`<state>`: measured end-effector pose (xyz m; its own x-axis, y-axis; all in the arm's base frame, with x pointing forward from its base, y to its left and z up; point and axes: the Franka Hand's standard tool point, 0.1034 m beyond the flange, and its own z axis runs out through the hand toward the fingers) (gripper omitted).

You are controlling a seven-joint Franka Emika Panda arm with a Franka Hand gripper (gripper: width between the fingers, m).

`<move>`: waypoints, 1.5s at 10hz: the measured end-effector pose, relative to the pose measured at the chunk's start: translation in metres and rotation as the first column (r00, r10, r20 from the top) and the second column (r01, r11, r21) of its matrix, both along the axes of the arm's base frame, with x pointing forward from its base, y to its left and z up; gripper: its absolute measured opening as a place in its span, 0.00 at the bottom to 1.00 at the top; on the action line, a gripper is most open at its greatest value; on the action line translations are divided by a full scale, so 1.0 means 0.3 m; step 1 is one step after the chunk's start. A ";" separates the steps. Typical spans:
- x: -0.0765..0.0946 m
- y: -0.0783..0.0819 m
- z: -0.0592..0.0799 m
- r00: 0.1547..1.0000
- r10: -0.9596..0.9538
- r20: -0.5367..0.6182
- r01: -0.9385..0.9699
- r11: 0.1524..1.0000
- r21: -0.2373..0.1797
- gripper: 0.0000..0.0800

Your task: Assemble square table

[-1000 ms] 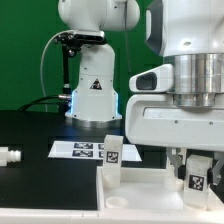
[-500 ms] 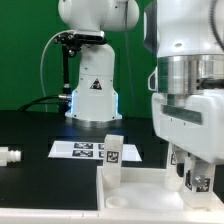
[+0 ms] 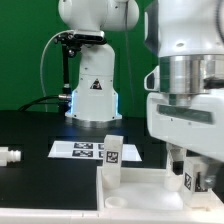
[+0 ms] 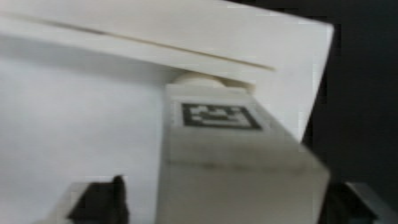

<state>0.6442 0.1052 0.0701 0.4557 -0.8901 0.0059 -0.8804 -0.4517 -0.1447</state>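
The gripper [image 3: 192, 174] straddles an upright leg [image 4: 224, 150] on the exterior view's right, its fingers apart. A second leg [image 3: 113, 152] stands on the tabletop [image 3: 140, 186], at that view's left.

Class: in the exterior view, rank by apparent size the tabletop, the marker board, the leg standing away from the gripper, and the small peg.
1. tabletop, nearest the camera, partly cropped
2. marker board
3. leg, though nearer than the board
4. peg, clearly smallest

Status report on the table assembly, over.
Tool open, fingers either side of leg, gaps showing. Leg upright on tabletop corner. Second leg stands at another corner, clear of tool.
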 end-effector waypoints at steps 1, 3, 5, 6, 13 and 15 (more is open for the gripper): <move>0.000 0.022 0.000 0.981 0.193 0.015 -0.193 0.981 -0.024 0.77; -0.002 0.028 -0.002 0.947 0.320 0.018 -0.319 0.947 -0.041 0.80; 0.000 0.021 -0.002 0.844 0.536 0.014 -0.533 0.842 -0.086 0.81; 0.003 0.014 0.000 0.724 0.690 0.000 -0.685 0.718 -0.123 0.81; 0.003 0.010 0.003 0.647 0.762 -0.014 -0.757 0.640 -0.130 0.35; 0.000 0.010 0.001 0.824 0.566 -0.013 -0.564 0.818 -0.110 0.35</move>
<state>0.6442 0.1081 0.0703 0.8774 -0.4697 0.0979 -0.4632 -0.8824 -0.0827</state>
